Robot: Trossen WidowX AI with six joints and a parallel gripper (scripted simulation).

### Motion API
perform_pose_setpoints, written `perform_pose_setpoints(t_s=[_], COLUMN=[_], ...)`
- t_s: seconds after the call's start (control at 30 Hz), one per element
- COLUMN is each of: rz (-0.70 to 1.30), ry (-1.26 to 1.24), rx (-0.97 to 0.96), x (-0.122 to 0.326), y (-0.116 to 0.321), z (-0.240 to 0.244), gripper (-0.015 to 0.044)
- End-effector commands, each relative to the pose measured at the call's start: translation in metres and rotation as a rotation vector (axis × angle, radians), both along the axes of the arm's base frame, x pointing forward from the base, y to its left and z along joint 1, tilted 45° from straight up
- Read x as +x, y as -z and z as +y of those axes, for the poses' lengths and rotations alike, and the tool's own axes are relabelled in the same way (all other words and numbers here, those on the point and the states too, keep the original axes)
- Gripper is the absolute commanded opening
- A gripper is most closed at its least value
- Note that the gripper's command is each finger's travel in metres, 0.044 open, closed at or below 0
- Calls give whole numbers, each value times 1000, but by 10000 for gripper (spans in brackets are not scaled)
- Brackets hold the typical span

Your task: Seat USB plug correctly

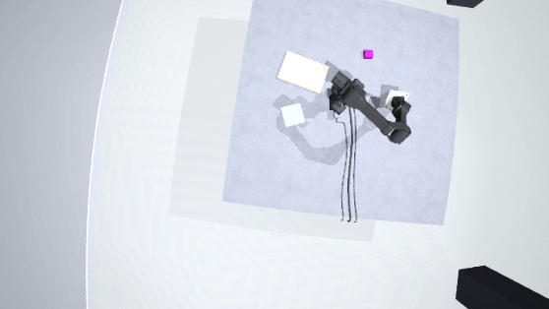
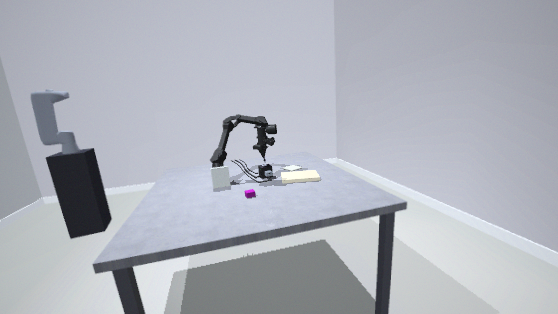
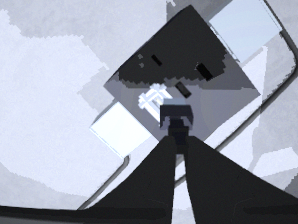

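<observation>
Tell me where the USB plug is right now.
In the wrist view the USB plug is pinched in the fingers, above the power cube.

Dark grey jointed arm, matte, slim

A bare test room is housing the setup. Plain grey walls are enclosing one metal-legged table; a grey robot arm on a black pedestal is standing beside it.

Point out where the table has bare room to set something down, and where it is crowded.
Bare: the wide near half of the table in front of the magenta cube, and the strip right of the cream slab. Crowded: around the power cube, where the hand grips the USB plug, with cables and white box close by.
</observation>
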State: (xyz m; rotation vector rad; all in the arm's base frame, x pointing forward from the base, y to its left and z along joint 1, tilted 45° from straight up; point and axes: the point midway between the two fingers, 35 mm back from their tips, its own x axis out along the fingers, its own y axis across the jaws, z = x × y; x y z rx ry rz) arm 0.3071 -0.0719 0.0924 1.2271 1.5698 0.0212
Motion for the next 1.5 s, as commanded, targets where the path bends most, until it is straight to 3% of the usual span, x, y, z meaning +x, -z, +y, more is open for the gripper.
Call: perform_pose_setpoints(t_s=[0.0,0.83,1.47], rz=[74,525,534], ry=[75,536,546], rx=[13,94,99], x=[0,0,0], y=[0,0,0], z=[0,0,1], gripper=[0,0,0])
